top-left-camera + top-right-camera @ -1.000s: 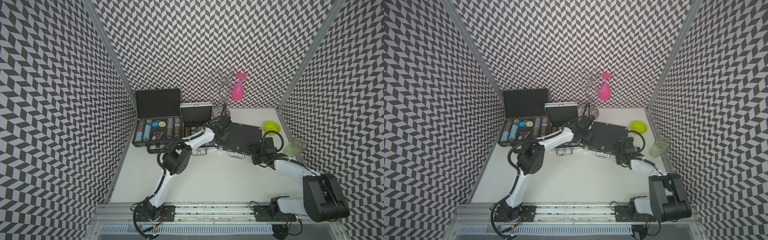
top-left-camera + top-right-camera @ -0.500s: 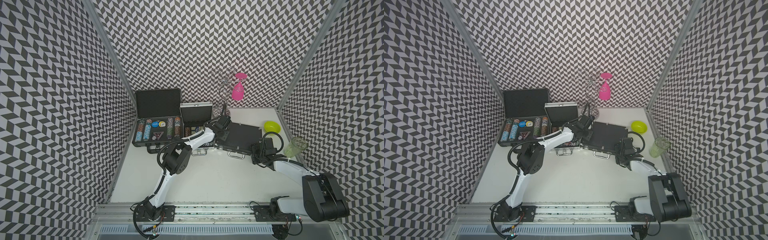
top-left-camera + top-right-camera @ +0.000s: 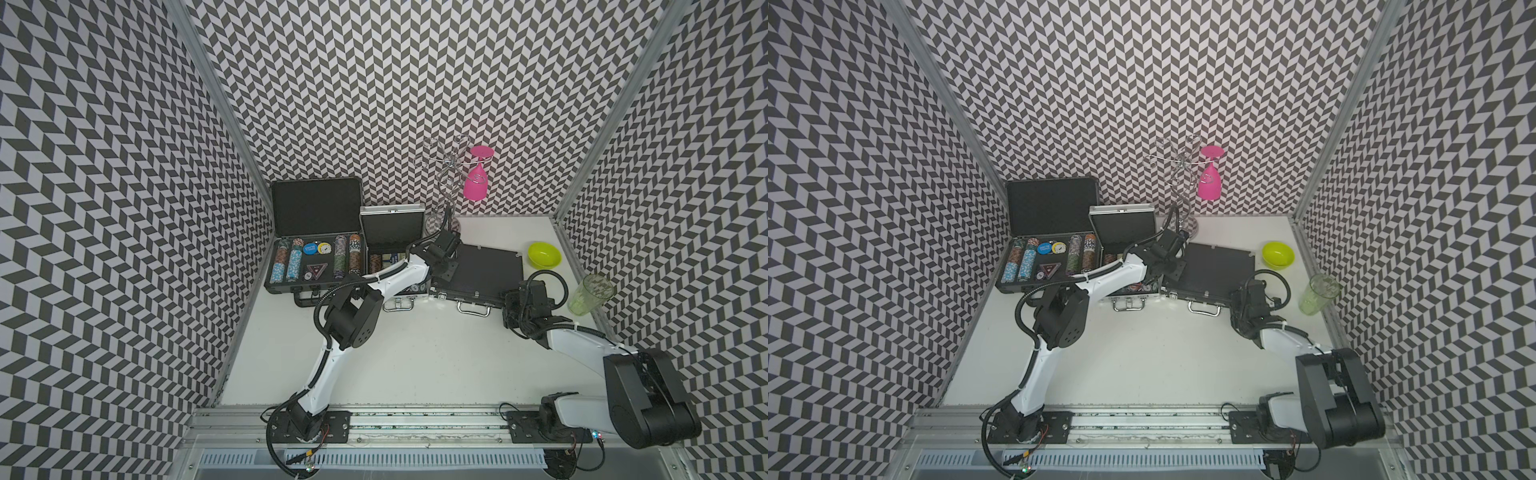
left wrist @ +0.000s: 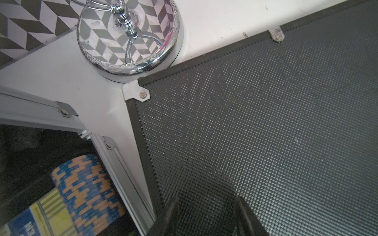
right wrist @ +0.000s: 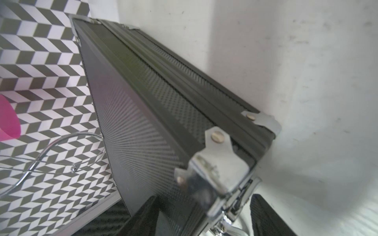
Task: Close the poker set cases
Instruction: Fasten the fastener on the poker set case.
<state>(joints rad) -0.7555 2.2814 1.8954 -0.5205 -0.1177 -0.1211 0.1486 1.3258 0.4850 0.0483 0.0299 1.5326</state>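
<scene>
Black case, large (image 3: pixel 316 208): far left of the bench (image 3: pixel 415 353), against the side wall; lid upright and open, rows of chips (image 3: pixel 295 262) showing in the tray.
Silver case (image 3: pixel 392 226): just right of the large one, touching or nearly so; lid raised, also open. The left wrist view shows its metal rail (image 4: pixel 122 177) and a stack of blue-and-orange chips (image 4: pixel 88 183) inside.
Black case, dotted lid (image 3: pixel 486 270): right of the silver case, lid down flat, handle (image 3: pixel 473 307) toward the front.
Left hand (image 3: pixel 446 268): over the far left corner of the dotted lid (image 4: pixel 266 122); fingers (image 4: pixel 173 214) spread apart with nothing between them, only lid surface beneath. Whether they touch the lid I cannot tell.
Right hand (image 3: pixel 513 300): at the front right corner of the same case (image 5: pixel 143 122); jaws wide, one finger (image 5: pixel 270 216) on each side of the corner and its chrome latch (image 5: pixel 214 173); not clamped as far as can be seen.
Chrome glass rack (image 3: pixel 446 183): behind the closed case, its base (image 4: pixel 131 40) just beside the case corner; a pink glass (image 3: pixel 476 183) hangs inverted from it.
Green bowl (image 3: pixel 544 254): right of the closed case, apart from it.
Green tumbler (image 3: pixel 590 293): upright at the bench's right edge.
</scene>
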